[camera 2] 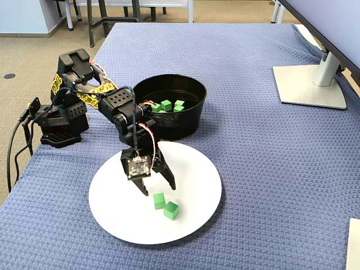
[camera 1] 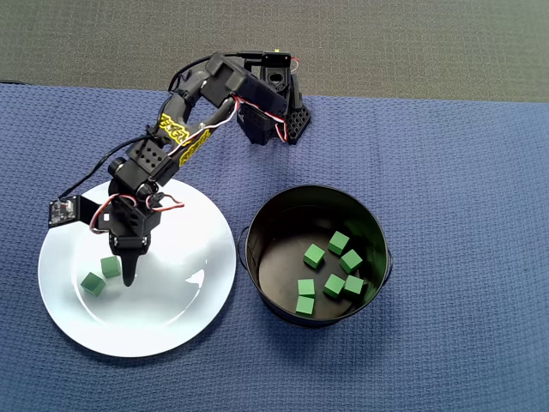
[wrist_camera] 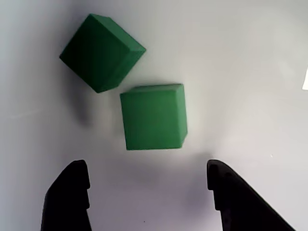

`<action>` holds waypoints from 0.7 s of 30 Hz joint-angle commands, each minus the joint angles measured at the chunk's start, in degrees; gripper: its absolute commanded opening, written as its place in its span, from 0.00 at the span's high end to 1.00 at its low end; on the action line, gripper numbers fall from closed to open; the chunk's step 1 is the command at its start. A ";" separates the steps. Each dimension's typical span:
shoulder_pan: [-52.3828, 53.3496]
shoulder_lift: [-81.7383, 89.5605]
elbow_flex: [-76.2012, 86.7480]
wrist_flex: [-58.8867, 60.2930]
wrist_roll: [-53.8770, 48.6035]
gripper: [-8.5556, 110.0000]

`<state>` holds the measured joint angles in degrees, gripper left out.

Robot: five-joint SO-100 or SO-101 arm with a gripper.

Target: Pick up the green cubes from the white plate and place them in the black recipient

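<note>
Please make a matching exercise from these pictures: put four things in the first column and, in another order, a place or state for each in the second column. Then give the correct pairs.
Column one:
1. gripper
2. seven green cubes
3. white plate
4. two green cubes

Column two:
A. lying inside the black pot
B. lying on the plate, close together
C. open, above the plate, empty
D. on the blue cloth, left of the pot in the overhead view

Pairs: 1-C, 2-A, 3-D, 4-B
</note>
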<state>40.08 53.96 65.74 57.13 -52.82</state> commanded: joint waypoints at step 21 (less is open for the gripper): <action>2.46 -8.44 -20.13 6.33 1.93 0.80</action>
<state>42.19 44.74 49.83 62.84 -51.15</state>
